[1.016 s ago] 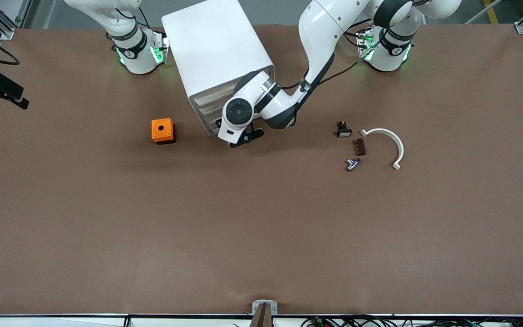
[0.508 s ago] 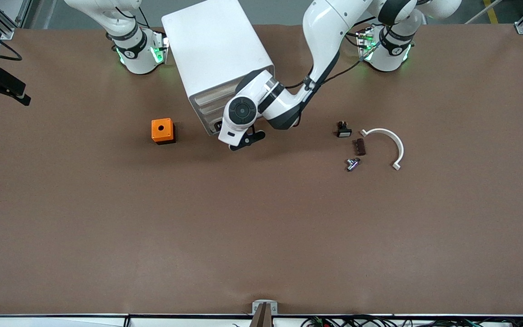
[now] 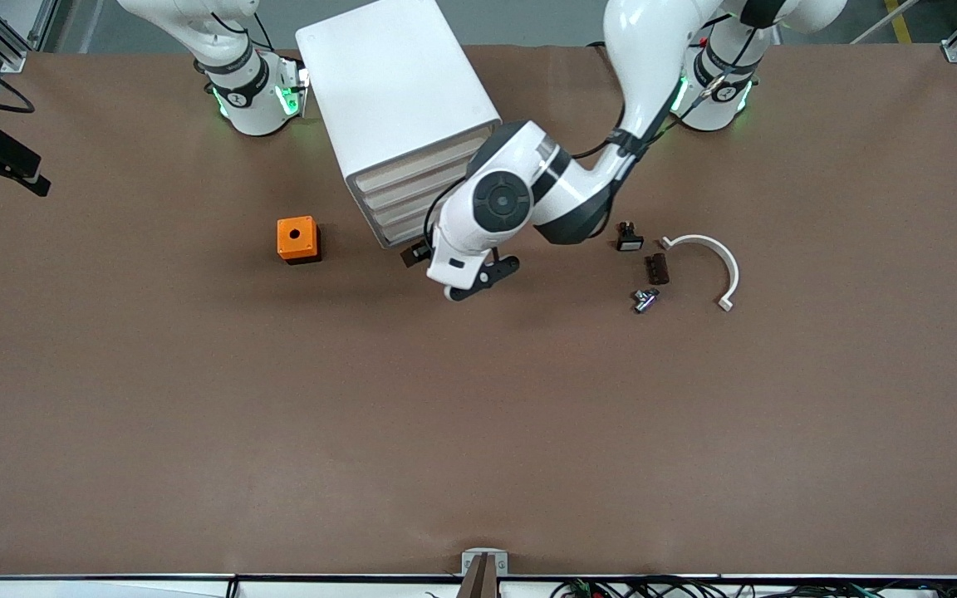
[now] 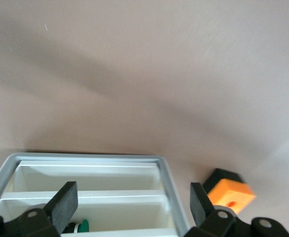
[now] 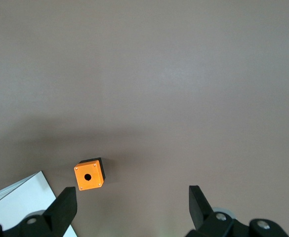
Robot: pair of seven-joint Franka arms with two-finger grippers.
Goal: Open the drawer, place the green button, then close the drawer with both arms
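The left tool (image 4: 132, 193) is hovering just over the drawer (image 4: 170, 183), its jaws standing wide with nothing between them. The drawer is sitting flush in the white cabinet (image 3: 395, 75), its slatted front lying bare to the left wrist view, though in the front view the left arm is covering part of it. The button (image 4: 83, 225) is lying behind one of those slats, only its green cap peeping out beside a finger of the tool. Since the button is resting in the drawer and the tool is carrying nothing, the placing looks done, and the step in hand is likely the drawing back after closing. The next move is calling for the left tool to keep drawing away from the cabinet, without shoving it along the desk (image 3: 478, 432). The right tool (image 5: 129, 197) is waiting high over the right arm's end of the desk, jaws equally wide and empty, looking down on the orange cube (image 3: 296, 239) beside the cabinet.
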